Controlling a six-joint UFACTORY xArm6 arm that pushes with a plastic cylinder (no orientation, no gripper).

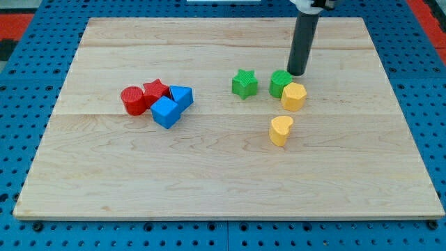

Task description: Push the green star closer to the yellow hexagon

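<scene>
Nearest the view's bottom: yellow heart (281,130). Above it the yellow hexagon (293,96), touching a green block (280,82), shape unclear, on its upper-left. Green star (244,83) sits just left of that pair, apart. At left, a cluster: blue cube (165,111), blue block (182,96), red cylinder (132,100), red star (156,89). My tip (297,73), no claw, is at the green block's upper-right edge on the wooden board (223,181).

A pale wooden board (223,174) of joined planks lies on a blue perforated surface (28,139). Red perforated panels (21,24) show at both top corners. Lighting is even.
</scene>
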